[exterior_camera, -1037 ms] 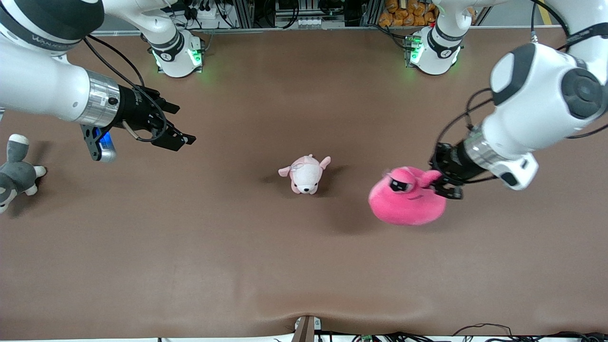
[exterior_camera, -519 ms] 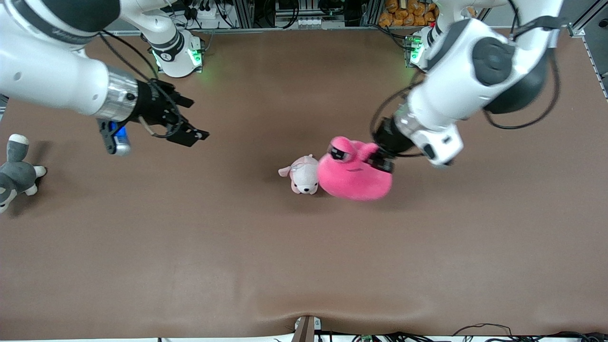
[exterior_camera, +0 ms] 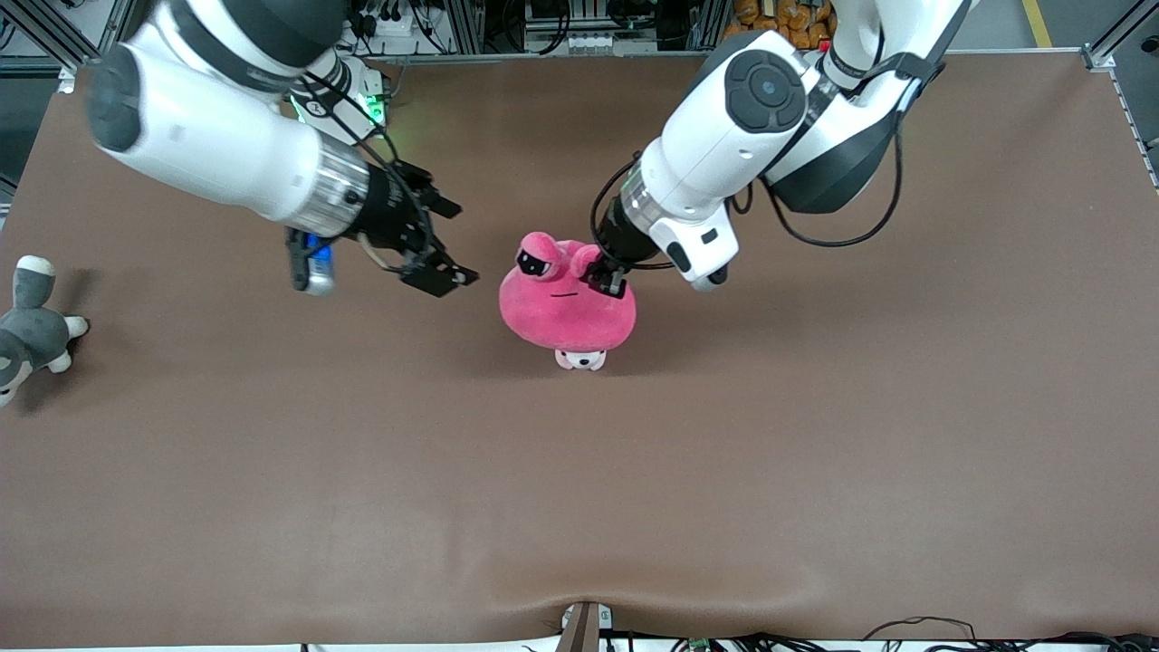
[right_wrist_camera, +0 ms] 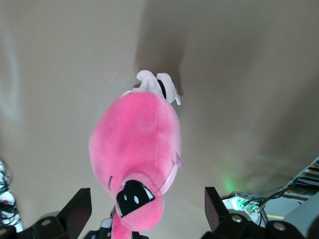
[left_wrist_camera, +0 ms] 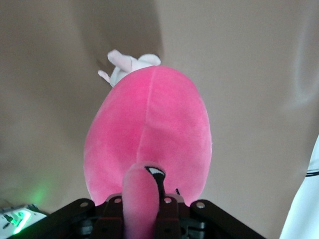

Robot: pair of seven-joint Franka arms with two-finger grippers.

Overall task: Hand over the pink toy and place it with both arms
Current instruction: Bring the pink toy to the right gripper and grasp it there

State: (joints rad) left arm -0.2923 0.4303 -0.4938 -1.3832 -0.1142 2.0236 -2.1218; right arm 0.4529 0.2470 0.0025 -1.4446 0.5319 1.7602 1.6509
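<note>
The hot-pink toy (exterior_camera: 566, 306) hangs in the air over the middle of the table. My left gripper (exterior_camera: 604, 274) is shut on one of its eye stalks. In the left wrist view the stalk (left_wrist_camera: 141, 196) sits between my left gripper's (left_wrist_camera: 142, 216) fingers, with the toy's body (left_wrist_camera: 149, 129) below. My right gripper (exterior_camera: 448, 243) is open and empty, just beside the toy toward the right arm's end. In the right wrist view the toy (right_wrist_camera: 137, 144) fills the space ahead of my right gripper (right_wrist_camera: 144, 216), between its spread fingers (right_wrist_camera: 75, 214).
A small pale pink-and-white plush dog (exterior_camera: 580, 359) lies on the table under the hanging toy, mostly hidden; it also shows in the left wrist view (left_wrist_camera: 129, 64) and the right wrist view (right_wrist_camera: 159, 87). A grey-and-white plush (exterior_camera: 27, 330) lies at the right arm's end.
My left arm has carried the pink toy toward the right arm's end, from beside the dog to over it. My right gripper has moved in toward the toy, still open.
</note>
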